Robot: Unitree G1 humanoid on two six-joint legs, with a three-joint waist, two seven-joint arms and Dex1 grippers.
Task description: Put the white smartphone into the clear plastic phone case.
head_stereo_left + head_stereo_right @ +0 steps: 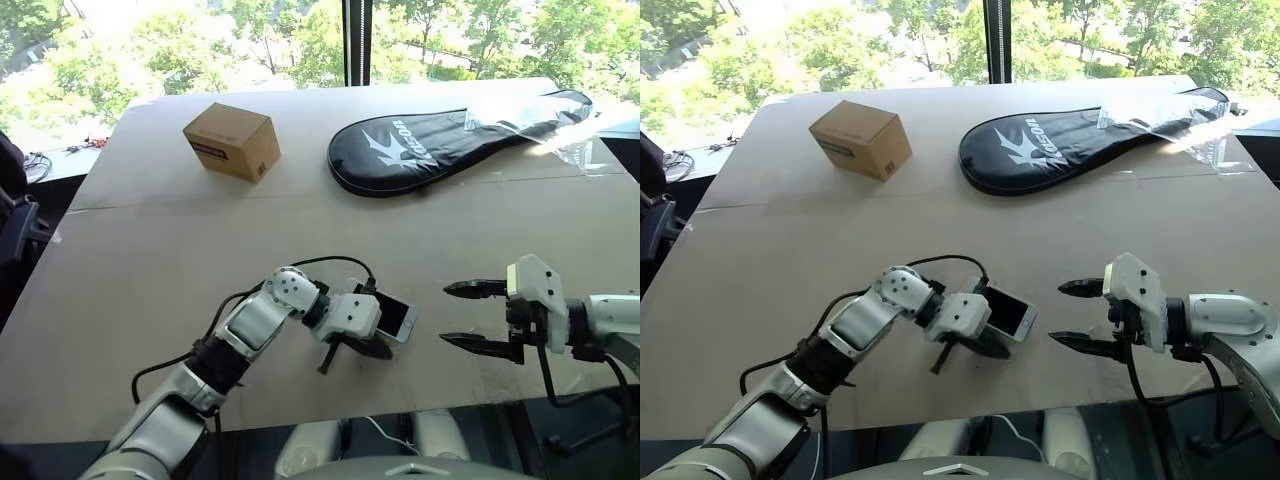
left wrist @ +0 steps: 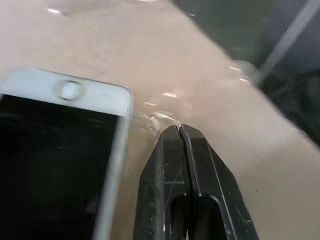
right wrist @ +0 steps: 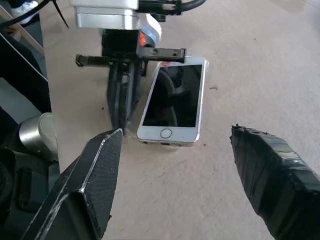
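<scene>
Lying flat and screen-up on the brown cardboard-covered table (image 1: pixel 150 260), the white smartphone with its dark glossy screen (image 1: pixel 395 317) sits near the table's front edge, between the two grippers. Its long axis runs roughly from the robot's left to its right, slightly angled; the end with the round home button points toward the right gripper (image 1: pixel 462 315), and the opposite end is tucked under the left arm's white wrist housing. The left gripper (image 1: pixel 327 360) has its two black fingers pressed together with nothing between them; in the left wrist view the closed tips (image 2: pixel 179 131) come down to the table just beside the phone's long edge near the home-button end. The right gripper hangs a little apart from the phone, its black fingers spread wide and empty, pointing leftward at the phone's button end. A faint glassy glint shows on the table by the left fingertips, but whether this is the clear case cannot be told. Well apart, toward the far side of the table, stand a small brown cardboard box (image 1: pixel 232 141) and a black racket-shaped bag with white lettering (image 1: pixel 450 140), with crinkled clear plastic (image 1: pixel 520 112) lying over its narrow end.
</scene>
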